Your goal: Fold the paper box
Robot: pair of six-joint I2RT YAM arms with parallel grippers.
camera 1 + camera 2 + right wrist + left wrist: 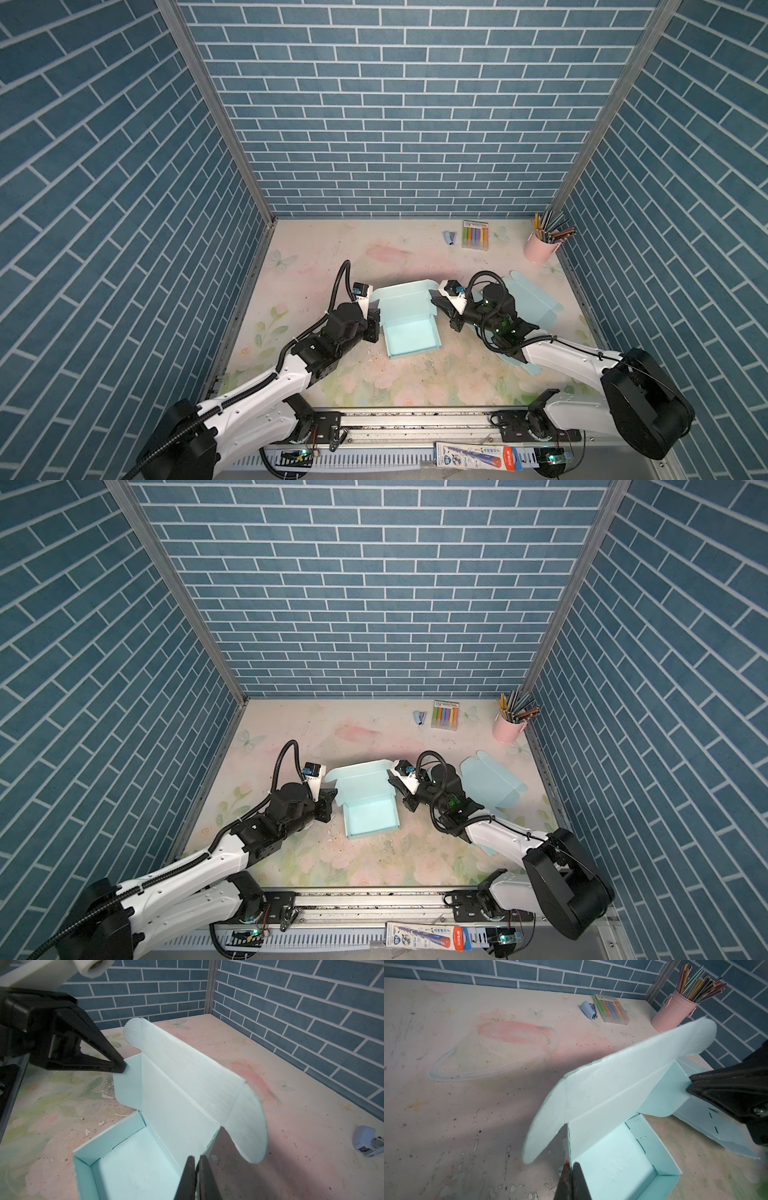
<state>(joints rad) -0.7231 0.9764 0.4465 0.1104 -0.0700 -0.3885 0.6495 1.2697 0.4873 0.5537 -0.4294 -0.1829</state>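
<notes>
Mid-fold at centre of the table [324, 266]: pinched by the closed left gripper [377, 311] at one ear of the raised lid [401, 297] of the paper box [409, 334], tray formed, and by the closed right gripper [433, 297] at the other. Next, likely: lowering lid, tucking both ears inside.

At 6 o'clock in both top views, a flat blue-and-red card pencil packet [478, 455] [428, 936] reads "HB"; its other print is illegible.

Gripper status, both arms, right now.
Left gripper: shut, pinching the paper box lid's left side flap.
Right gripper: shut, pinching the lid's right side flap.
</notes>
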